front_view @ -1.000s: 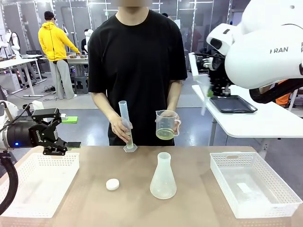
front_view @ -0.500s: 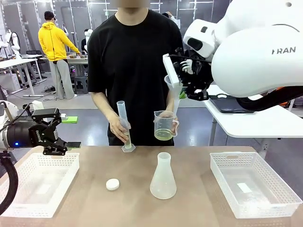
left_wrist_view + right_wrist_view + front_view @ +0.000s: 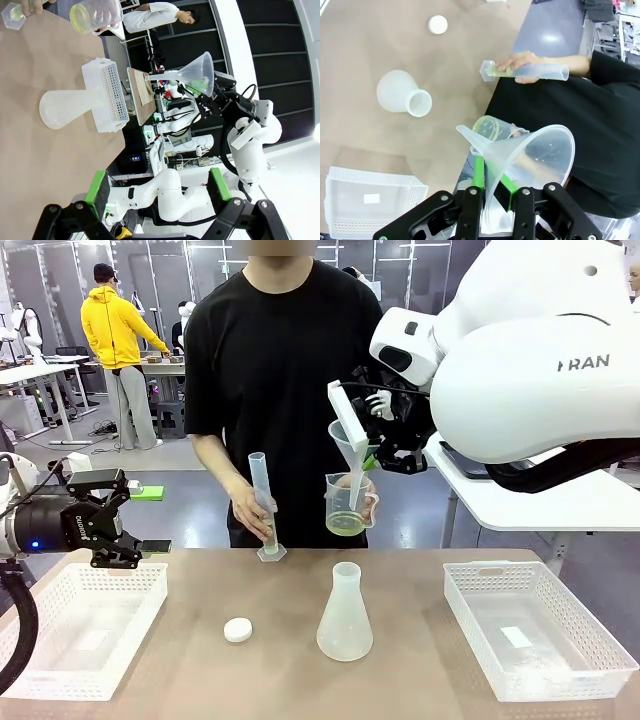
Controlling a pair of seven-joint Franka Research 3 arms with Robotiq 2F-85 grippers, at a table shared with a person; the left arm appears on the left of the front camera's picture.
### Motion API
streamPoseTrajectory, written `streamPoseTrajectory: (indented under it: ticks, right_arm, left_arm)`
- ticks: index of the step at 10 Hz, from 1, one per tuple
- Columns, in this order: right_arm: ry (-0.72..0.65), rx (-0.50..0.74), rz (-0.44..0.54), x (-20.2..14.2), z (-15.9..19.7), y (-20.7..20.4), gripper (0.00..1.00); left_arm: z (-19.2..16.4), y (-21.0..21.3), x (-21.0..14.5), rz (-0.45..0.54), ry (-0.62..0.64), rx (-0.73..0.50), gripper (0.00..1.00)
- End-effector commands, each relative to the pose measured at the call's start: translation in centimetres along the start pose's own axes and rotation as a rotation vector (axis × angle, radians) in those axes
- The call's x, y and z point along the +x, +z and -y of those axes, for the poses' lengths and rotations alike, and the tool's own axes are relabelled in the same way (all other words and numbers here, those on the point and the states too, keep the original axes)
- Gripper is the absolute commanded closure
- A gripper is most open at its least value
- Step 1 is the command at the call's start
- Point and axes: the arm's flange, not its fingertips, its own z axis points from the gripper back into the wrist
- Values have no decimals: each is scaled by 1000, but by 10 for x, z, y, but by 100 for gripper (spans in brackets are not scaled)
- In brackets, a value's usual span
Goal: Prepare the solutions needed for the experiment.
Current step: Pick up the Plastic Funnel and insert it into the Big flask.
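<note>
Brown tabletop (image 3: 200, 585), solutions (image 3: 346, 527) held aloft, grey floor (image 3: 190, 502)

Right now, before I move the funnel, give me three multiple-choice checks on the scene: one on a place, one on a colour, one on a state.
1. Where is the conical flask? A in a basket; B in the person's hand; C upright on the table.
2. The liquid in the beaker is: A pale yellow-green; B blue; C red.
3. The right claw is: A open and empty; B shut on the funnel; C shut on a cap.

Answers: 1 C, it stands on bare tabletop. 2 A, the tint shows through the clear wall. 3 B, its green pads clamp the funnel.
</note>
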Motion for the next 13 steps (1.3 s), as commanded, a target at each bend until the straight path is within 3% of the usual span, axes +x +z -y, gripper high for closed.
streamPoseTrajectory:
  ticks: [1,3,4,8,13]
  right_arm:
    - [37,24,35,2,-8,6,94]
    - [51,69,27,4,-11,4,94]
    - [15,23,8,4,-3,2,94]
    - [20,38,2,4,-4,3,94]
    - [38,29,38,9,-27,-30,94]
  left_arm:
    - [2,-1,0,2,15,-19,0]
    - [2,-1,0,2,15,-19,0]
    - [2,-1,0,2,15,-19,0]
    - [2,-1,0,2,15,-19,0]
    - [2,-1,0,2,15,-19,0]
